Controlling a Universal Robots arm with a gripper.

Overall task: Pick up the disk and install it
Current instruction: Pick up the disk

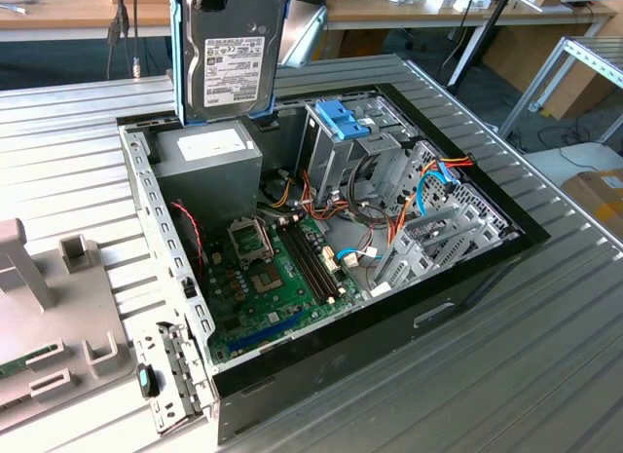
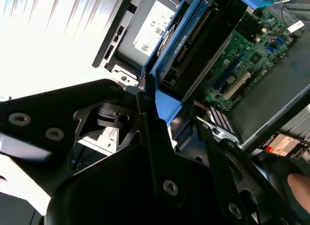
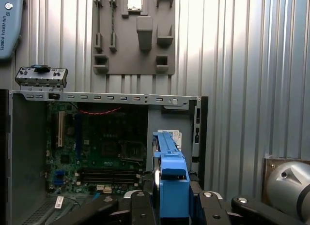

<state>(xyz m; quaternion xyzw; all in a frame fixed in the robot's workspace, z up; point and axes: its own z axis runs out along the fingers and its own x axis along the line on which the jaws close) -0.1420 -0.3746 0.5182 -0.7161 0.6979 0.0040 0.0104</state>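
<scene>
The end effector is clamped on the disk, which hangs upright (long axis vertical, label facing the exterior view) above the open computer case.

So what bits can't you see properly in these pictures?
Exterior view: the disk's top is cut off by the picture's upper edge.
First wrist view: the disk is edge-on in the pincer, so its flat faces are hidden.
Second wrist view: the disk covers part of the motherboard.

Ribbed table w/ open PC case: mobo, PSU, blue-latched drive cage inside; grey fixture beside.
</scene>
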